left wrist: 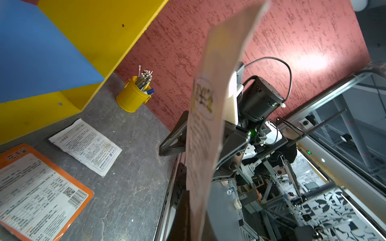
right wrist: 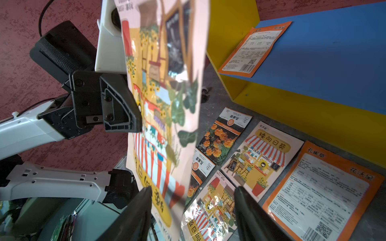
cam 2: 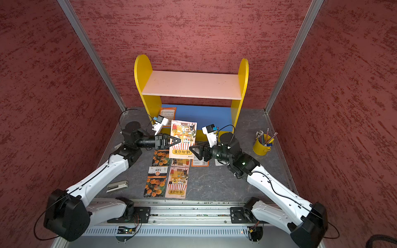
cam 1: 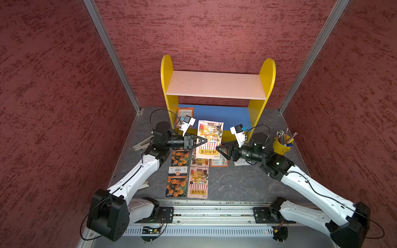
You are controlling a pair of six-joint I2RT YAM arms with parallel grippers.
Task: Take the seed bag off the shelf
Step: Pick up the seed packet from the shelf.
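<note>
While my left gripper [cam 1: 205, 140] pinches seed bag [cam 1: 211, 131] edge, upright and clear of shelf [cam 1: 214, 84] — right gripper [cam 1: 221, 152] gapes astride lower corner; handover, I judge.

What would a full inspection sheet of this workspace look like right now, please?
Surface: gray stone-look table, no spills seen.
Job's things: shelf at the back wall, upper board bare; orange seed bag lying on its blue lower board; raised seed bag in the air before the shelf.
Clutter: loose seed bags flat on the table, yellow pencil bucket, stapler.
Grippers: left gripper shut on the raised seed bag's edge; right gripper open, fingers either side of that bag's lower end.
Cables: black cable looping at each wrist camera, snagging nothing.
Surroundings: red textured walls on three sides, metal rail in front.
</note>
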